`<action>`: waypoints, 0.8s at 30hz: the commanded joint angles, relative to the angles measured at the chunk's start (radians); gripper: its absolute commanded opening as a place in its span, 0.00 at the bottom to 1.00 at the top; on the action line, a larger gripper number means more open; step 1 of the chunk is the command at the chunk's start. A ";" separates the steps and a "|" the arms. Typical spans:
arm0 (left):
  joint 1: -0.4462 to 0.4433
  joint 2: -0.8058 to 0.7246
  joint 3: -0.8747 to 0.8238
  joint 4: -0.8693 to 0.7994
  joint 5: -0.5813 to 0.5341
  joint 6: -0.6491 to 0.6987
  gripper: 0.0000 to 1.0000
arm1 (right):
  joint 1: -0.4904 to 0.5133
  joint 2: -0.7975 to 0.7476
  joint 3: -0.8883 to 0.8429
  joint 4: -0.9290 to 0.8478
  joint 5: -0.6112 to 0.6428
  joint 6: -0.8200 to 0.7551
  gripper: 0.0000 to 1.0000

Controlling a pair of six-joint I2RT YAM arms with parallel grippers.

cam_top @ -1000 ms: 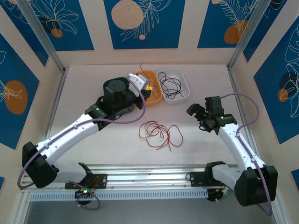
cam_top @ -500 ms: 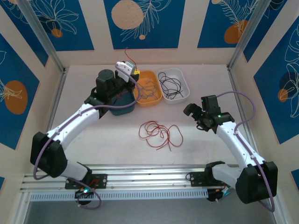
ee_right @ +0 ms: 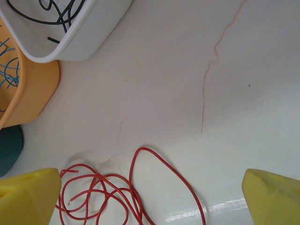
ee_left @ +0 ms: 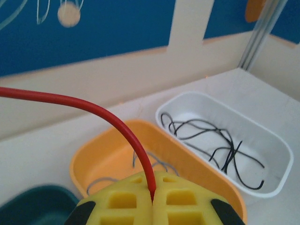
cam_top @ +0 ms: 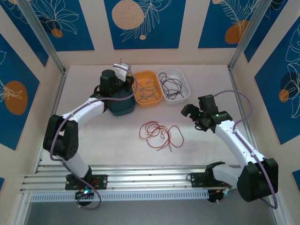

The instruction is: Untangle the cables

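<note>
A tangle of red cables (cam_top: 158,133) lies on the white table in front of the trays, and its loops reach the bottom of the right wrist view (ee_right: 105,194). My left gripper (cam_top: 123,70) is raised at the back, above the teal bin (cam_top: 123,108) and just left of the orange tray (cam_top: 158,97). It is shut on one red cable (ee_left: 96,104), which arcs up and away to the left from its yellow fingertips (ee_left: 185,199). My right gripper (cam_top: 192,117) hovers to the right of the tangle, open, its yellow fingers (ee_right: 29,197) spread wide with nothing between them.
The orange tray (ee_left: 91,157) holds thin blue-grey cables. The white tray (cam_top: 185,89) beside it holds black cables (ee_left: 211,140). A corner of the teal bin (ee_left: 28,204) shows lower left. Walls enclose the table at the back and both sides.
My left gripper has swung back and to the left, from over the orange tray to above the teal bin, carrying the red cable. My right gripper has drifted slightly left.
</note>
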 commanded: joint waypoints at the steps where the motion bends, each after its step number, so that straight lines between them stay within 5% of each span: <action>1: 0.005 0.033 0.041 -0.115 -0.085 -0.118 0.00 | 0.008 0.012 0.044 -0.012 0.007 -0.005 0.99; 24: 0.014 0.277 0.266 -0.551 -0.258 -0.437 0.00 | 0.021 -0.002 0.075 -0.058 0.023 -0.011 0.99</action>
